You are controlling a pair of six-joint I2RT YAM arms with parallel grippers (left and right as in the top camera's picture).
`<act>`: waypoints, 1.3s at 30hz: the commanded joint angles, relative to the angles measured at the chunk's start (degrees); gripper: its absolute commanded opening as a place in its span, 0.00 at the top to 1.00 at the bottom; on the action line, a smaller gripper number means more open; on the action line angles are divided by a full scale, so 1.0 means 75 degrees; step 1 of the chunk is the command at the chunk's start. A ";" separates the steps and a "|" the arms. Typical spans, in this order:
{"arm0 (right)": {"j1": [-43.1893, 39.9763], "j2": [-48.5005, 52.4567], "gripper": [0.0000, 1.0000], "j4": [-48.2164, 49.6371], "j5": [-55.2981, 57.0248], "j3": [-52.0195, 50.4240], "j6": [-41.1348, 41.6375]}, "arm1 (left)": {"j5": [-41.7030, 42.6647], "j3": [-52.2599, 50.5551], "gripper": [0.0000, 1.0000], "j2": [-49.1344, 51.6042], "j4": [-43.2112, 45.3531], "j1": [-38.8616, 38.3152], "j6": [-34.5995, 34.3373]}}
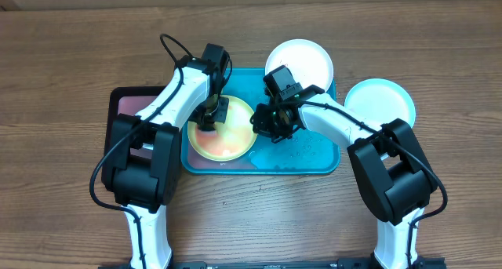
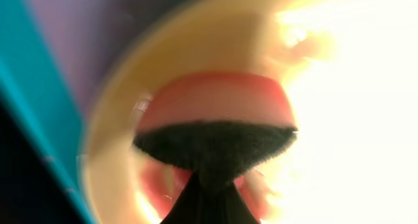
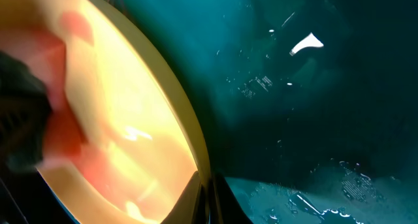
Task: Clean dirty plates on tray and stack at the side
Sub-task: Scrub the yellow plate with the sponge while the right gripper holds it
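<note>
The pale yellow plate [image 1: 232, 140] is the one in hand, lying flat in the left half of the turquoise tray [image 1: 315, 156]. Reading from the left, we first pass a smaller black-rimmed tray [image 1: 125, 104], partly hidden under the left arm. Next comes the left gripper [image 1: 210, 118], which is down over the plate's left side and, as far as we can judge, pinching a dark fuzzy pad [image 2: 215, 145]. The pad is pressed against a red-orange smear [image 2: 215, 96]. At the plate's right edge the right gripper [image 1: 271, 126] appears to be closed on the rim, and its wrist view shows the rim running straight down to the fingertips. We take this as steadying the plate for the wipe. To the right the tray floor is bare and beaded with water droplets [image 3: 339, 185]. The white plate [image 1: 307, 59] lies across the tray's far rim, and the light blue plate [image 1: 381, 103] lies on the table [image 1: 63, 183] just beside the tray's right end. We judge these plates to be light, stiff plastic that is slippery when wet, so they are likely to skate under a sideways rub. The raised rim is the only sensible hold, and a shallow pinch there could slip.
</note>
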 commanded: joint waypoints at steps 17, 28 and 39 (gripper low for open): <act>0.0055 0.0210 0.96 -0.0070 0.0105 -0.0067 -0.0029 | -0.1565 -0.0230 0.96 0.0131 0.1597 0.0012 -0.1250; 0.0050 0.0210 0.96 -0.0067 0.0105 -0.0067 -0.0026 | 0.0740 -0.1711 0.96 0.0131 0.1186 -0.0134 -0.0586; 0.0050 0.0210 0.96 -0.0032 0.0105 -0.0067 -0.0023 | 0.4299 -0.1556 0.96 0.0108 0.1620 -0.0131 0.2500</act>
